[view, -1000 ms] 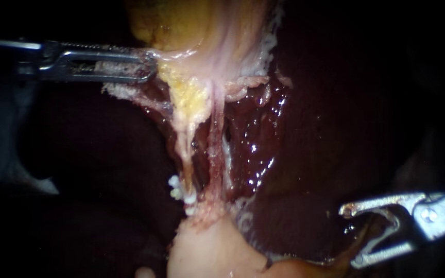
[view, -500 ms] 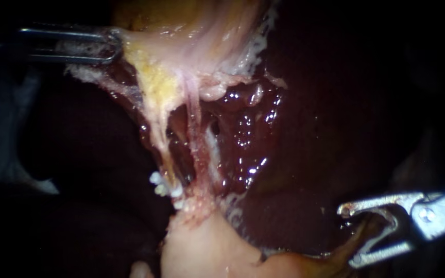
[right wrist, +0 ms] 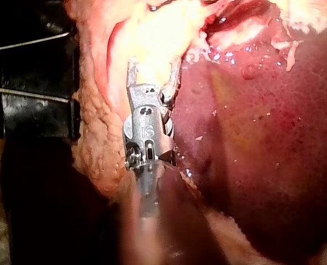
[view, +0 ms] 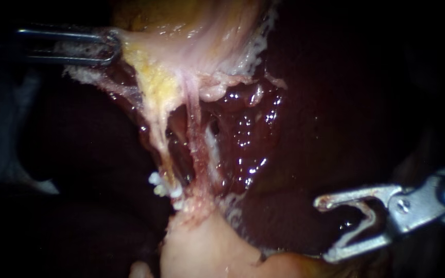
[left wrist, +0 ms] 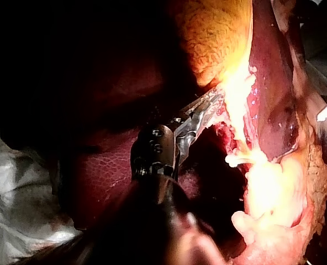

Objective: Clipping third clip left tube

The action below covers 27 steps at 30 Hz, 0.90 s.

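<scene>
The left instrument (view: 110, 47) is gripping the edge of the gallbladder (view: 191, 31) between its jaws. The right instrument (view: 324, 229) is hovering, jaws gaping, well apart from the left tube (view: 156, 135).

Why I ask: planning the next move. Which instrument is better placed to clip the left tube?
Right. The right instrument is open, free and faces the left tube; the left instrument is shut on the gallbladder, holding it taut.

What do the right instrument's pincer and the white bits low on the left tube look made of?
Pincer: bare metal, silvery with bright glints, dulled by reddish smears. White bits: probably clips of smooth white plastic, rounded and matte; too small to be sure.
</scene>
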Each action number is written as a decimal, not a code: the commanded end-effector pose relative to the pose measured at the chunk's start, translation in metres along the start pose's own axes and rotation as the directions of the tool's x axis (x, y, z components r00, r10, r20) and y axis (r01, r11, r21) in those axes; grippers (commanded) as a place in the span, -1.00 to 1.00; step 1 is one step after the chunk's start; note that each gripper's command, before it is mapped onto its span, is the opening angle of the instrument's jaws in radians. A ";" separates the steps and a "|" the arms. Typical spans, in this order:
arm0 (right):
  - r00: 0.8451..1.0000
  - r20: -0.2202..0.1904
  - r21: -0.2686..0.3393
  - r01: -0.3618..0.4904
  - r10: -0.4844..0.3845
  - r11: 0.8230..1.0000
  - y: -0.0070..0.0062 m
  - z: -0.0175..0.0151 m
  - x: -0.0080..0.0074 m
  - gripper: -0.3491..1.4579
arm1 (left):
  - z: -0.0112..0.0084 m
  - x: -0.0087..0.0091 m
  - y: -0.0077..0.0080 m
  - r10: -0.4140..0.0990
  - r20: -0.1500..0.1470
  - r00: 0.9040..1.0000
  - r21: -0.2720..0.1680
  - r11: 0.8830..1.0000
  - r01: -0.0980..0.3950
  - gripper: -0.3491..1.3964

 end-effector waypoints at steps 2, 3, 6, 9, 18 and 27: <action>0.999 -0.005 -0.009 -0.032 0.032 0.999 0.0007 0.0012 0.0007 -0.06 | 0.0000 0.0000 0.0001 0.000 0.000 1.000 0.001 1.000 0.000 -1.00; 0.999 -0.009 -0.012 -0.040 0.040 0.999 0.0010 0.0017 0.0010 -0.06 | 0.0000 0.0000 0.0001 0.000 0.000 1.000 0.001 1.000 0.000 -1.00; 0.997 -0.034 -0.026 -0.070 0.069 0.997 0.0022 0.0034 0.0019 -0.06 | 0.0000 0.0000 0.0001 0.000 0.000 1.000 0.002 1.000 0.000 -1.00; 0.993 -0.057 -0.037 -0.105 0.103 0.994 0.0034 0.0050 0.0028 -0.06 | 0.0001 0.0000 0.0002 0.000 -0.001 1.000 0.002 1.000 0.000 -1.00; 0.979 -0.107 -0.056 -0.180 0.173 0.982 0.0075 0.0092 0.0050 -0.06 | 0.0001 0.0000 0.0003 -0.001 -0.001 1.000 0.003 1.000 0.001 -1.00; 0.968 -0.154 -0.049 -0.210 0.201 0.976 0.0105 0.0120 0.0063 -0.06 | 0.0002 -0.0001 0.0003 0.000 -0.002 1.000 0.003 1.000 0.001 -1.00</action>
